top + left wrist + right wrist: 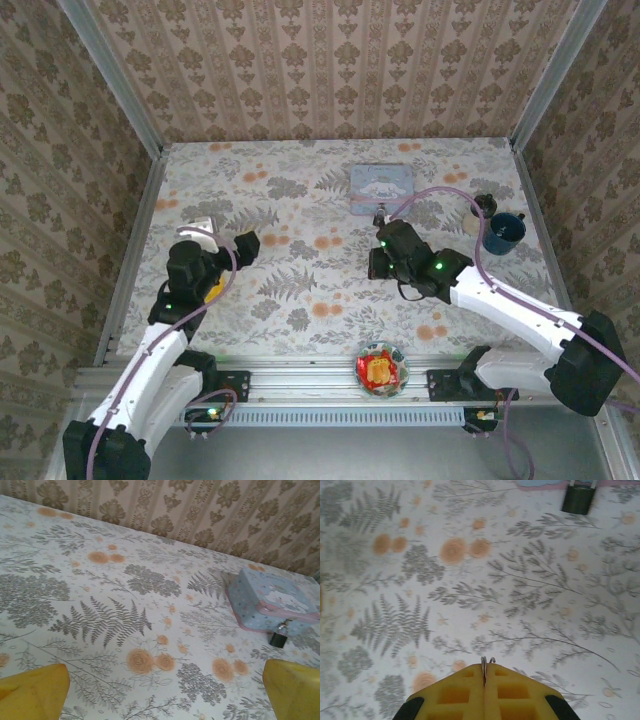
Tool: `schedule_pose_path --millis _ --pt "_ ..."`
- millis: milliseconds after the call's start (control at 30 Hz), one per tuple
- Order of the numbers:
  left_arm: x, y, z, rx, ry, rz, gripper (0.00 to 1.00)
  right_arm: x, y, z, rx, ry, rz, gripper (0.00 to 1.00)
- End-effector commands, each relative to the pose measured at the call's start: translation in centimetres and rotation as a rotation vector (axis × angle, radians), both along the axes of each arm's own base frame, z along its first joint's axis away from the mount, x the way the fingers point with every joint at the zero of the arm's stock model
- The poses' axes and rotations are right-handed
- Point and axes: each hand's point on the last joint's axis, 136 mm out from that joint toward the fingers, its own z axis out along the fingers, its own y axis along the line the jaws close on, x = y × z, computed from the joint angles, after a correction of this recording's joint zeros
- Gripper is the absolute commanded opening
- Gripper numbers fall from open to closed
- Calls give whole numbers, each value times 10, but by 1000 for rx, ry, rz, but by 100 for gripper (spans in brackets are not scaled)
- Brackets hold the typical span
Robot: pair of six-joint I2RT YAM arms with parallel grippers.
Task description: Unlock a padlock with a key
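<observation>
Two hands inspected.

Top view: the padlock [380,214] lies on the counter [300,290], touching the front edge of the light blue tin [381,186]. The right hand [384,238] points at it from nearby.

Left wrist view: the left hand [165,680] is spread fully and grasps nothing, judged to be on standby. The padlock [278,638] sits against the tin [270,602].

Right wrist view: the right hand [485,672] is clenched on a thin metal piece, judged to be the key [484,664]. Its tip juts forward, ready for insertion. The padlock [578,499] lies ahead, well apart.

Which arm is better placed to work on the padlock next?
Right. The right gripper is shut on what looks like the key, with the padlock straight ahead beside the blue tin. The left gripper is open, empty and farther off.
</observation>
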Motion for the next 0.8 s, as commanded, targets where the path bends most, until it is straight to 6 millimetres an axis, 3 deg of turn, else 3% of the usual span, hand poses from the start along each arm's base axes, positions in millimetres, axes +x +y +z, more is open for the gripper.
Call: schedule_pose_path --millis 0,433,767 --pt "-8 -17 21 -37 -76 -110 100 1 20 33 98 -48 65 0" --pt "-33 -45 28 -83 -242 -311 100 5 29 63 226 -57 12 0" --pt "-52 -68 28 -50 -319 -446 99 3 39 69 277 -56 54 0"
